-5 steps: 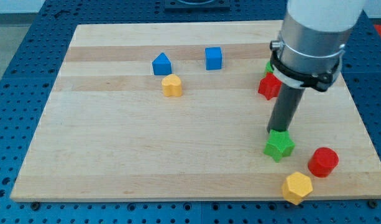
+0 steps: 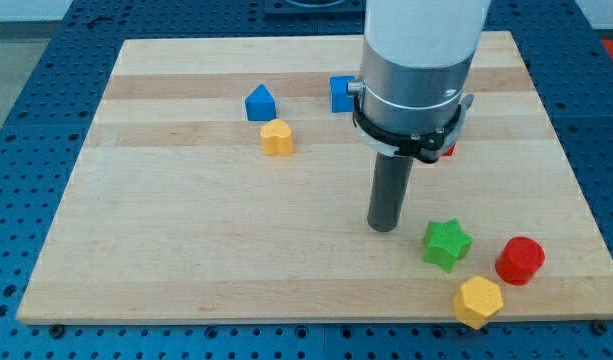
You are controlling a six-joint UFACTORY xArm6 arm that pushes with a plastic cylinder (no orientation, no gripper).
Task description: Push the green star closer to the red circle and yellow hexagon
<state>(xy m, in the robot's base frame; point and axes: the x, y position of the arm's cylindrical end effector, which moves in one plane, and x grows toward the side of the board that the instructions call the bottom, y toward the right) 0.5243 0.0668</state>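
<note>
The green star (image 2: 447, 243) lies on the wooden board (image 2: 186, 250) near the view's bottom right. The red circle (image 2: 520, 260) is to its right and the yellow hexagon (image 2: 478, 301) is just below and right of it. My tip (image 2: 384, 227) rests on the board a short way to the left of the green star, slightly higher in the view, not touching it. The arm's grey body hides part of the board above the tip.
A blue pentagon-like block (image 2: 260, 103) and a yellow block (image 2: 277, 137) sit at the upper middle. A blue cube (image 2: 339, 93) is partly hidden behind the arm. A sliver of a red block (image 2: 448, 148) shows at the arm's right edge.
My tip has moved left from the green star's top edge to a spot left of the star. The arm now covers the red and green blocks at the upper right. The star has moved slightly down in the view.
</note>
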